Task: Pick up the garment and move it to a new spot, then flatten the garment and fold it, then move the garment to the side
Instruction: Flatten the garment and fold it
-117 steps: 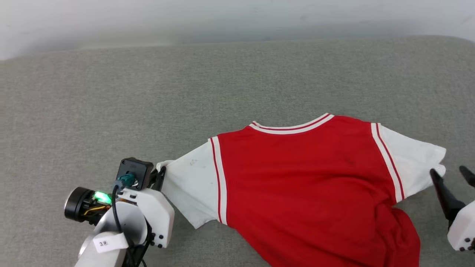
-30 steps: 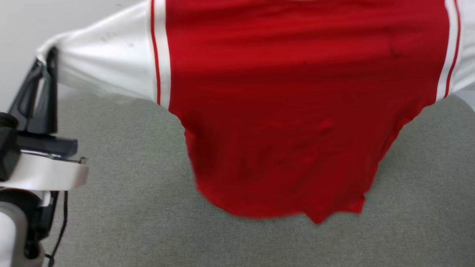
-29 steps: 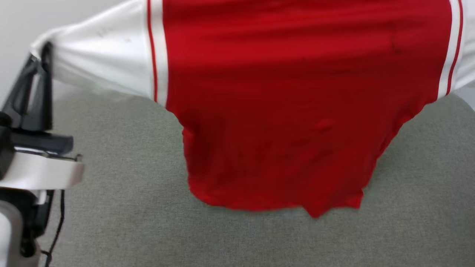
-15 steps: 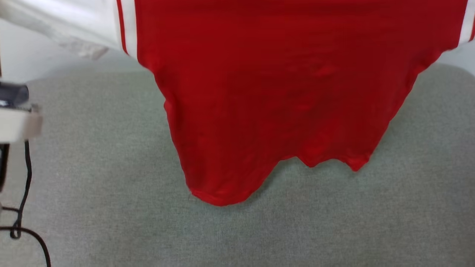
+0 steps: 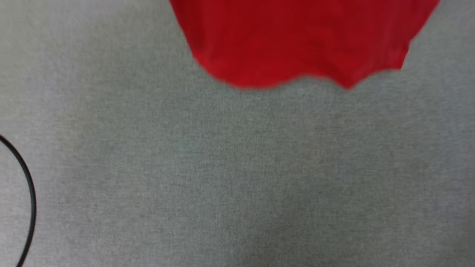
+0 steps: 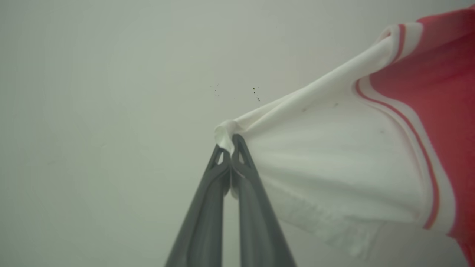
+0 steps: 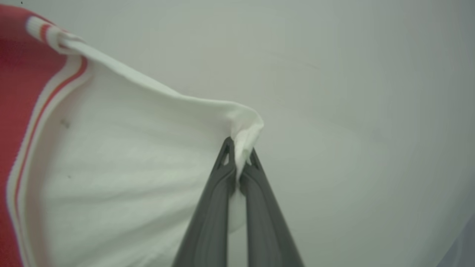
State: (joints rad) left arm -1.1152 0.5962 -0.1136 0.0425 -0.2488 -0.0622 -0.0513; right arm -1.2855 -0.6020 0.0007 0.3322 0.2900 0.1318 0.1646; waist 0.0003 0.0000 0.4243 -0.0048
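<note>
Grey woven surface spreads wide below the garment, whose red body hangs at the head view's top, its wavy hem blurred. A thin black cable curves at the left edge. The left gripper is clamped on one soft white sleeve's tip, the right gripper on the other, both sleeves stretched taut before a plain pale wall.

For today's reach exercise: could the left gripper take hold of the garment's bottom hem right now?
Probably not: the left gripper is shut on a white sleeve of the garment, so it isn't free for the hanging hem.
</note>
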